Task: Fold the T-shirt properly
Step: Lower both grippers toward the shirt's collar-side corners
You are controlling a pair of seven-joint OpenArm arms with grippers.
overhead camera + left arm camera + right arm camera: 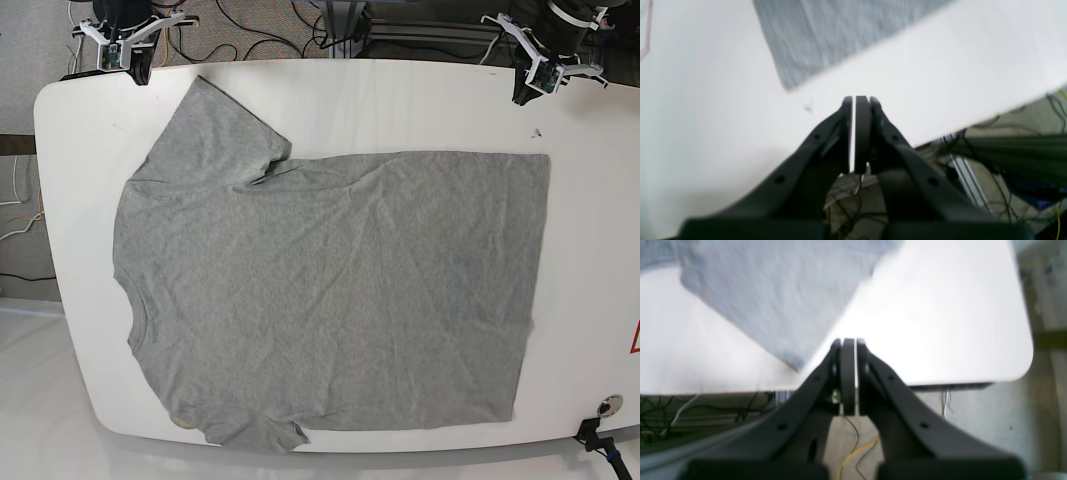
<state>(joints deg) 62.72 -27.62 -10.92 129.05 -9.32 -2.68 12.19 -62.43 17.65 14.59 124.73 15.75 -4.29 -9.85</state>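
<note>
Hovering both claws at the far edge of the tabletop (pixel 90 380), holding nothing. My left claw (pixel 860 100) is sitting with jaws pressed nearly together, only a sliver of gap showing; my right claw (pixel 848 341) is looking the same. The grey T-shirt (pixel 330 300) is lying flat and unfolded across the white tabletop, collar toward my right arm's side, hem toward my left's, apart from both claws.

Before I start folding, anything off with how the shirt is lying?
The grey T-shirt lies mostly flat on the white table, but the near sleeve at the table's front edge is bunched and partly folded under, unlike the spread far sleeve.
</note>
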